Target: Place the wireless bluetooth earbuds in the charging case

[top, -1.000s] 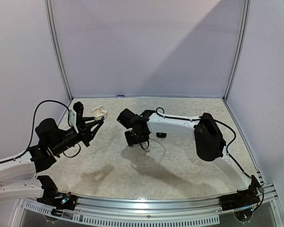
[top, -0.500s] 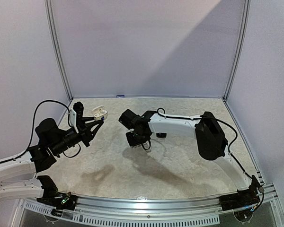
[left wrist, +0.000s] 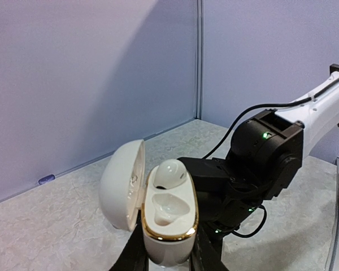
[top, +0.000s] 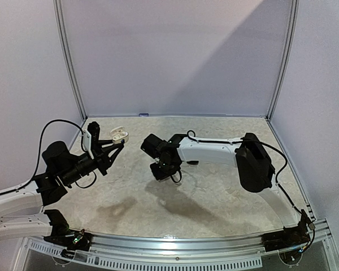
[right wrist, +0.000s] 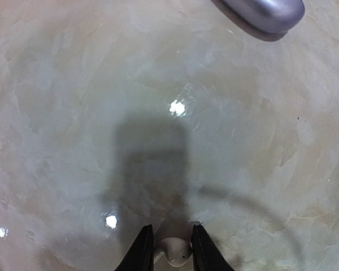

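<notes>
Right wrist view: my right fingers [right wrist: 142,248] straddled a tiny white rounded earbud [right wrist: 174,253] between their tips, still part open around it, low over the pale marbled counter [right wrist: 73,113]. A silvery-grey rounded object [right wrist: 265,11] lay on the counter well ahead, too cropped to tell what it was.

In the left wrist view, my left fingers [left wrist: 205,258] were clamped on the base of the white, gold-rimmed, pebble-shaped charging case [left wrist: 166,226]. It was raised off the counter with its lid [left wrist: 121,183] swung open to one side. One seated white earbud [left wrist: 170,172] filled the far socket, and the near socket [left wrist: 169,208] stood empty.

The step in hand, as I judged it, was grasping the bud to carry it across to that empty socket. To do it well I would have lifted straight up with a light, steady pinch, since so small and smooth a piece could squirt out. Which way the bud faced between my tips could not be made out, so I would have checked it against the socket's shape before lowering. The approach belonged on the open side, clear of the lid, with the case held motionless. I would have let go only once the bud sat down in the hollow.
</notes>
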Motion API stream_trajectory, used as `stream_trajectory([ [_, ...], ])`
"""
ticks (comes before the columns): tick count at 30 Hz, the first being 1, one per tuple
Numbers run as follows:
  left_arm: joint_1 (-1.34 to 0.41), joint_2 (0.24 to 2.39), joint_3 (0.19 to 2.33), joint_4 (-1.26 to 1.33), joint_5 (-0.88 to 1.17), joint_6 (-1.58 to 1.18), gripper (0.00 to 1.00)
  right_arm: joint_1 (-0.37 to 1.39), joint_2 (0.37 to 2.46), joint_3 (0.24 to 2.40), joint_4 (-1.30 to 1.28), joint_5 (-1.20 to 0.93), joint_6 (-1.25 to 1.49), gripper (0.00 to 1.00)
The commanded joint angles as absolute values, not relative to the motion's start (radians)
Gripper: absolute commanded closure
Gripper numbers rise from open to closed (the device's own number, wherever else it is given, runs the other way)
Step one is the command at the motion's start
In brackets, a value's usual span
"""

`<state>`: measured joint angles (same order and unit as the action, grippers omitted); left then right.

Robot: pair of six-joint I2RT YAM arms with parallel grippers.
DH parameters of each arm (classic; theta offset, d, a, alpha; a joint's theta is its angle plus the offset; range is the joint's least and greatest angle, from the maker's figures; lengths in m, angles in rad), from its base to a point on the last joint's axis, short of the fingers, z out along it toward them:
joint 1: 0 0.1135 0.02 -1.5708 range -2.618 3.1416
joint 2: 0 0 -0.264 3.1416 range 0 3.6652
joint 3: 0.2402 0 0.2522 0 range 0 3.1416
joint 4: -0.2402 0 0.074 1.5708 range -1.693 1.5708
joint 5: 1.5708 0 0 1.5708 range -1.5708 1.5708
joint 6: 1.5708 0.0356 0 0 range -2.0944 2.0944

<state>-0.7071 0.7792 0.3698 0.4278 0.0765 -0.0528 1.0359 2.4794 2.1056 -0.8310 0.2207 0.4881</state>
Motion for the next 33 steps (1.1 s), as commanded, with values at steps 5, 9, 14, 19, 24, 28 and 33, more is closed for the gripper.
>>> stream_trajectory([
  [5, -0.716, 0.782, 0.39, 0.414, 0.087, -0.041, 1.0, 1.055, 2.421, 1.973, -0.927, 0.2, 0.451, 0.77],
  [9, -0.715, 0.782, 0.389, 0.414, 0.09, -0.041, 1.0, 1.053, 2.394, 1.95, -0.943, 0.216, 0.436, 0.68],
  [14, -0.715, 0.782, 0.39, 0.416, 0.095, -0.042, 1.0, 1.052, 2.383, 1.951, -0.971, 0.227, 0.412, 0.61],
  [19, -0.716, 0.782, 0.388, 0.414, 0.1, -0.04, 1.0, 1.051, 2.377, 1.95, -1.011, 0.25, 0.408, 0.6],
  [24, -0.716, 0.784, 0.388, 0.414, 0.102, -0.041, 1.0, 1.051, 2.366, 1.964, -0.987, 0.193, 0.376, 0.55],
  [28, -0.716, 0.784, 0.388, 0.414, 0.104, -0.041, 1.0, 1.027, 2.367, 2.024, -0.974, 0.106, 0.399, 0.52],
  [33, -0.716, 0.785, 0.388, 0.414, 0.107, -0.041, 1.0, 0.996, 2.367, 2.078, -0.99, 0.076, 0.582, 0.45],
])
